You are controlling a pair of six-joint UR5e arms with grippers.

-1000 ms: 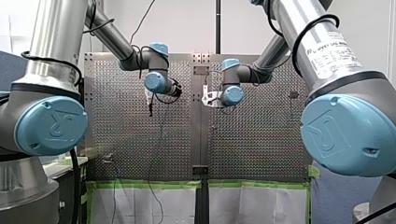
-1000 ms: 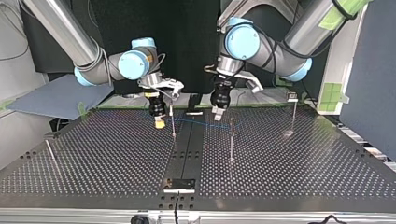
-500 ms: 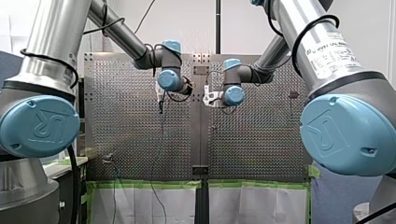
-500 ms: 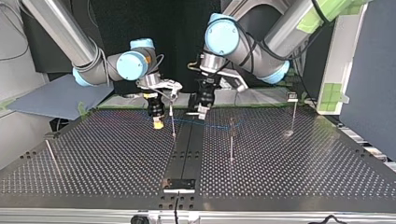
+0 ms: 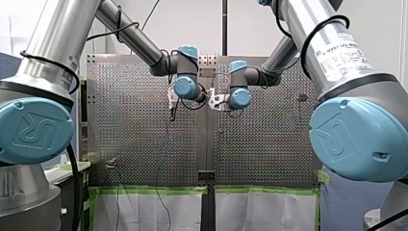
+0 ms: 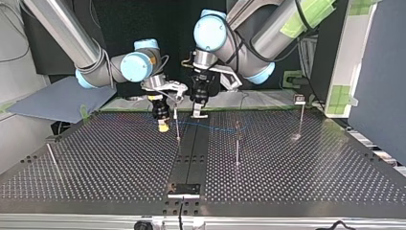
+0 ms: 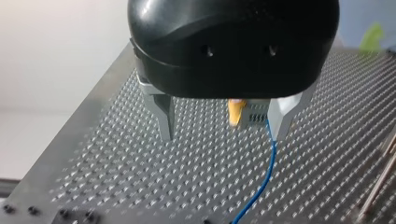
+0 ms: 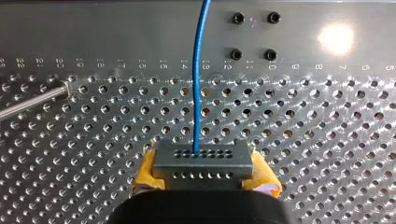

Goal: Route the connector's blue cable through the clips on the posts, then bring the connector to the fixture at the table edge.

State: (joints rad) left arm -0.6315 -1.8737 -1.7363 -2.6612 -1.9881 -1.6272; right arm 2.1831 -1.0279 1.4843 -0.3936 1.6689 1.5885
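The connector (image 8: 201,161) was clamped between the yellow pads (image 8: 145,173) of my right gripper (image 6: 163,127), well apart from the fixture (image 6: 183,189) at the table edge. The blue cable (image 8: 198,70) was led across the table to a post (image 6: 237,143), no nearer the fixture. Seating in a clip could not be confirmed. My left gripper (image 7: 222,135) was held with fingers apart, the cable just beside one finger. Routing was judged incomplete, and delivery to the fixture was outstanding.

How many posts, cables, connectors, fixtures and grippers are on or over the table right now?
Posts: 4
Blue cable: 1
Connector: 1
Fixture: 1
Grippers: 2, left gripper and right gripper
Total: 9
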